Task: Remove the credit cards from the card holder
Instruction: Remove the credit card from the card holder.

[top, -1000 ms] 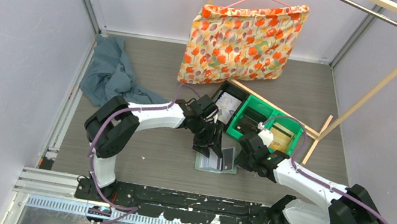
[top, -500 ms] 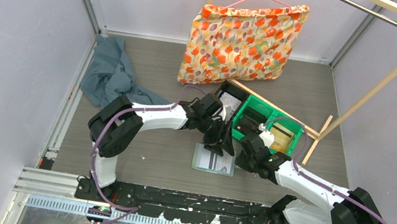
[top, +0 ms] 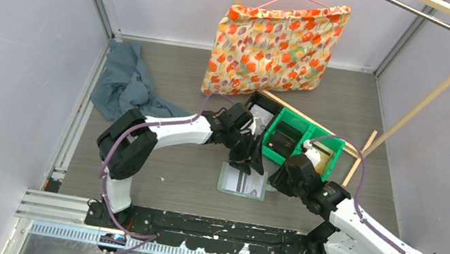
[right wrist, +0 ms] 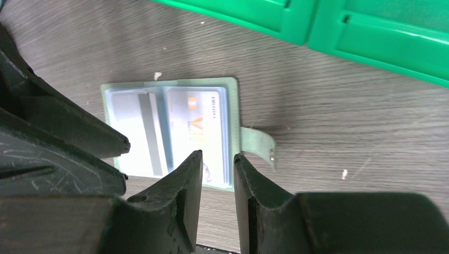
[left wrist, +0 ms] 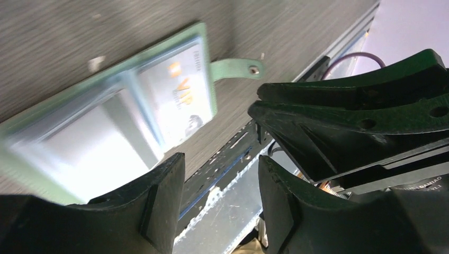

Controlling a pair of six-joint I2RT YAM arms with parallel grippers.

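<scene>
The card holder [top: 242,181] lies open and flat on the table, a pale green wallet with a snap strap [right wrist: 259,143]. Its clear pockets hold the credit cards: one with a dark stripe [right wrist: 140,132] and one with orange print [right wrist: 198,121]. My left gripper [top: 251,162] hovers over the holder's far edge, open, with nothing between its fingers [left wrist: 219,164]. My right gripper [top: 279,177] is just right of the holder; its jaws [right wrist: 218,154] stand slightly apart and empty above the holder's near right corner.
Bright green bins [top: 302,143] stand just behind the right gripper, with a black tray [top: 257,115] beside them. A floral cloth [top: 276,46] hangs from a wooden rack [top: 420,97]. A blue-grey cloth [top: 126,83] lies at the back left.
A second ago both grippers were down on the holder with a flap raised; now it lies flat. The right arm has lifted and its jaws have parted slightly.
</scene>
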